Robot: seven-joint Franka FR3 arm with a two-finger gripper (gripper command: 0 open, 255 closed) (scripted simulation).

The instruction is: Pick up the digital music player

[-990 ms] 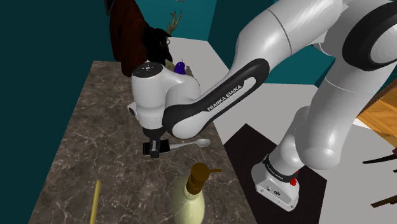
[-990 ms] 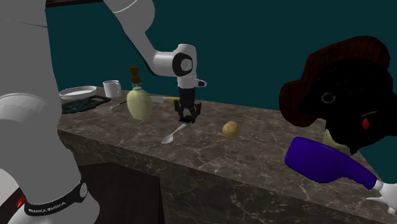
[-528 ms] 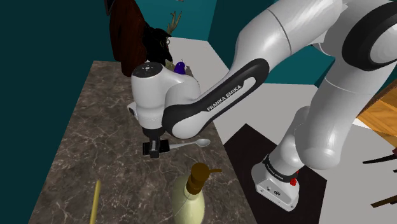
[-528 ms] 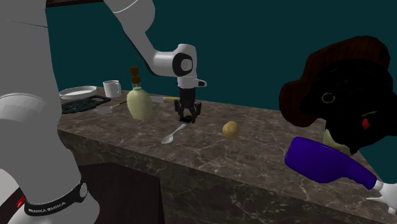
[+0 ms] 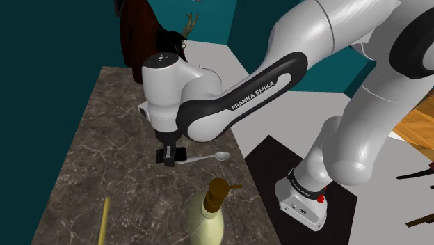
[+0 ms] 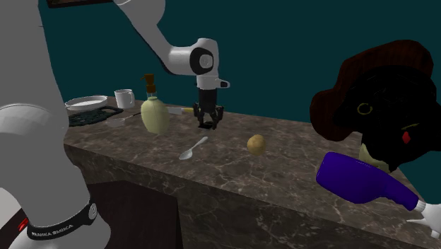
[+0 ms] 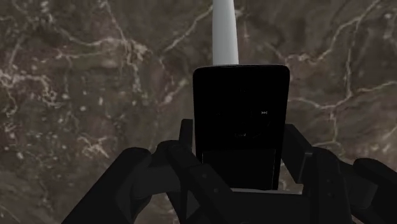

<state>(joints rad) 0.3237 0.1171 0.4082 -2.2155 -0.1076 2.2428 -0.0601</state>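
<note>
Already the all-black two-finger gripper (image 7: 240,164) is clamped on the flat black rectangular digital music player (image 7: 240,108): its fingers (image 7: 298,156) press the player's two long edges, and the player stands out past the fingertips toward the dark brown marbled stone counter (image 7: 95,76). Beyond its far end lies the pale handle of a silver spoon (image 7: 224,32), apart from the player.

In the second exterior view the gripper hangs clear above the counter, with the spoon lying on the stone below and free of it. So the grasp looks made and the player looks off the surface. I judge the task nearly done, with only a steady rise and a firm hold left.

Farther along the counter stand a pale green bottle with a brown stopper (image 6: 155,113), a small tan rounded lump (image 6: 256,144) and, beyond, a white mug (image 6: 124,97), all well apart from the hand.
</note>
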